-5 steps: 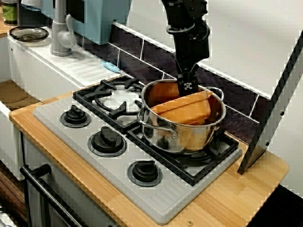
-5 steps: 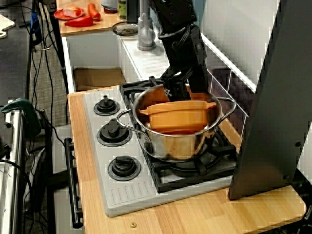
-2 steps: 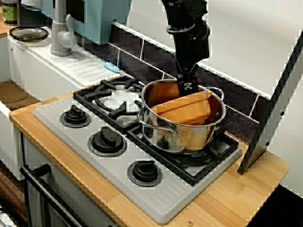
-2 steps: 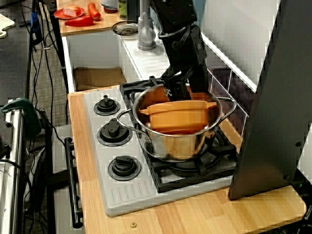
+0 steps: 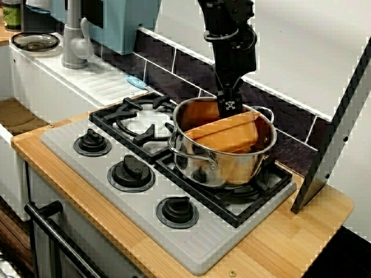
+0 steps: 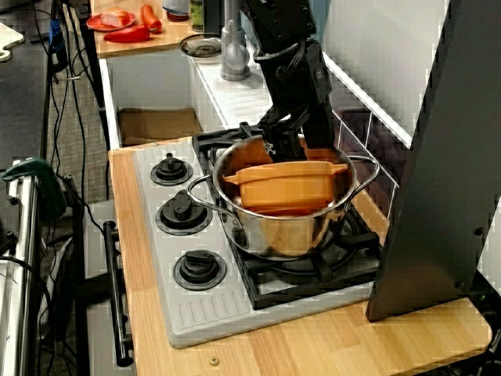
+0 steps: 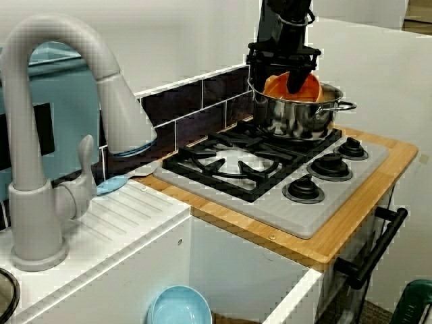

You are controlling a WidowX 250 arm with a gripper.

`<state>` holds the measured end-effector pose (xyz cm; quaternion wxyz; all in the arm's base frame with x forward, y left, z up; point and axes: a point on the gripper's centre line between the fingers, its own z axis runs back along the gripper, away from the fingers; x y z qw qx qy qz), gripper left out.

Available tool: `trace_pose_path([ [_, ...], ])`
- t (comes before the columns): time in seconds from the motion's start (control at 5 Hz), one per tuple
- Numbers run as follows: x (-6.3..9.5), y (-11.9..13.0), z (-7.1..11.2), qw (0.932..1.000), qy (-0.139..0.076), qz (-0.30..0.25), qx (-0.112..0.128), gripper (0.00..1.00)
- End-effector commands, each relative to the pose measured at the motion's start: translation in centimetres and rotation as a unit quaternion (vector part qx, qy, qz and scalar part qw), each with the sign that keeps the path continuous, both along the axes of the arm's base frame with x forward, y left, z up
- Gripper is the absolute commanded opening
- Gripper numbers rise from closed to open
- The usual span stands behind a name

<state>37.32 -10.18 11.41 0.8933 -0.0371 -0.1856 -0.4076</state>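
Front view: the gripper (image 5: pixel 230 108) is hanging straight down over the back rim of the pot (image 5: pixel 223 171). Its tips are dipping just inside and meeting the upper edge of the orange dish (image 5: pixel 229 136). The dish is lying tilted inside the pot, leaning on the wall, with one edge reaching about rim level. The pot is sitting on the stove (image 5: pixel 191 246), on the burner farther from the sink, while the other burner (image 5: pixel 142 123) is standing bare. Three knobs (image 5: pixel 131 169) are lining the front edge, nearest the viewer.

Side view is showing the gripper (image 6: pixel 275 147) at the pot's far rim, with the dish (image 6: pixel 286 186) spanning the pot (image 6: pixel 282 231). A dark panel (image 6: pixel 438 164) is leaning at the right.

Sink view is showing the fingers (image 7: pixel 297 79) standing apart, one crossing in front of the dish (image 7: pixel 280 86). So the gripper (image 7: pixel 278 82) is looking open and clamping nothing. A faucet (image 7: pixel 40 135) is filling the foreground, and a blue bowl (image 7: pixel 179 307) is lying in the sink below.
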Motion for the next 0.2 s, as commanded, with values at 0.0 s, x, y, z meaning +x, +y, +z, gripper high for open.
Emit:
trace_pose_path([
  [0.0, -0.09, 0.04, 1.31, 0.9998, -0.02, 0.001, -0.005, 1.0],
])
